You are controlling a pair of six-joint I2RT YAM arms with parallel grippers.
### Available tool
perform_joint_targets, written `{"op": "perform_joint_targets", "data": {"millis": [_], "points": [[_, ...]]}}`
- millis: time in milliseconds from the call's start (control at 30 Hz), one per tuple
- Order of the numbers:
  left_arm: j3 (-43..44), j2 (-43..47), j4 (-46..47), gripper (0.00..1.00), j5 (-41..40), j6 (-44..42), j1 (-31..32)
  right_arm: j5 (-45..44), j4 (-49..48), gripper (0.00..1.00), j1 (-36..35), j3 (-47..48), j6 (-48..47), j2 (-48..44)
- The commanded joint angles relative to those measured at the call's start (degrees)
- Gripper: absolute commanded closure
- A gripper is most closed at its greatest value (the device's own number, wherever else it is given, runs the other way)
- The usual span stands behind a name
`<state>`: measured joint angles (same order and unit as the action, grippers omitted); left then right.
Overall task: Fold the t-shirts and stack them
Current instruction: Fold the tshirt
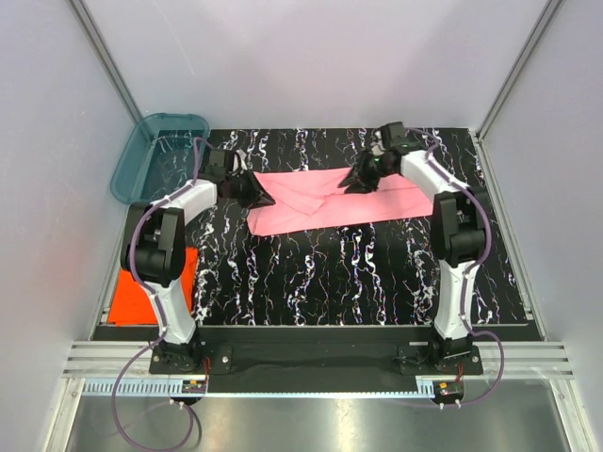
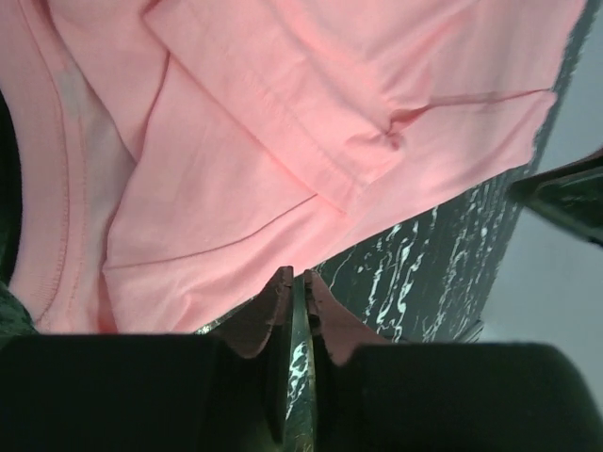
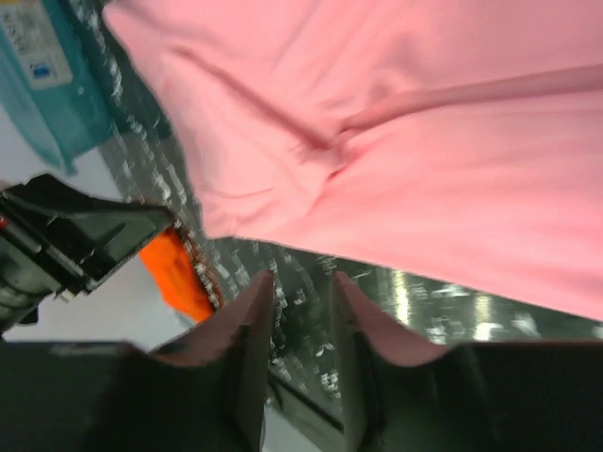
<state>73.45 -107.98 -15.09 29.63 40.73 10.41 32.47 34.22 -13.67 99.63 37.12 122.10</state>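
Observation:
The light pink t-shirt (image 1: 330, 202) lies partly folded across the back of the black marbled mat (image 1: 330, 273), with a flap folded over its middle. It fills the left wrist view (image 2: 283, 141) and the right wrist view (image 3: 424, 141). The orange-red t-shirt (image 1: 151, 292) lies folded at the mat's left front edge, partly under the left arm; it also shows in the right wrist view (image 3: 174, 268). My left gripper (image 1: 256, 195) is shut and empty just over the pink shirt's left end (image 2: 293, 279). My right gripper (image 1: 363, 176) is open and empty over the shirt's back edge (image 3: 301, 281).
A teal see-through tub (image 1: 158, 155) stands at the back left corner, also seen in the right wrist view (image 3: 47, 94). Grey walls and metal frame rails enclose the table. The front half of the mat is bare except for the orange-red t-shirt at its left.

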Motion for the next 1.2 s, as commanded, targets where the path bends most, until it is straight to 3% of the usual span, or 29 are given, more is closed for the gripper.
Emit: {"op": "perform_joint_targets", "data": {"millis": [0,133,233,433,700,967,1167], "points": [[1.16,-1.69,0.15,0.95,-2.90,-1.18,1.71,-6.70,3.84,0.76,5.31,-2.51,-3.54,-2.40],[4.24,-5.74,-1.78,1.00,-4.84,-1.09,2.50,-10.74,6.47,0.95,9.18,-2.51,-8.19,-0.64],[6.61,-8.90,-4.41,1.00,-7.56,-1.00,3.03,-13.64,8.31,1.00,10.94,-2.08,-10.92,2.08],[10.30,-14.26,-6.88,1.00,-11.60,-1.52,2.95,-16.65,10.70,1.00,11.04,-2.25,-13.65,5.51],[15.67,-18.75,-9.87,0.99,-13.72,-2.58,1.01,-16.03,10.61,1.00,10.60,-11.12,-14.71,2.44],[22.25,-22.00,-10.83,0.97,-13.28,-5.04,0.57,-11.91,9.03,0.99,2.96,-23.59,-10.76,-4.41],[29.45,-25.52,-11.01,0.96,-11.26,-6.28,0.66,-6.29,4.82,0.97,-7.23,-29.83,-3.74,-8.10]]}}
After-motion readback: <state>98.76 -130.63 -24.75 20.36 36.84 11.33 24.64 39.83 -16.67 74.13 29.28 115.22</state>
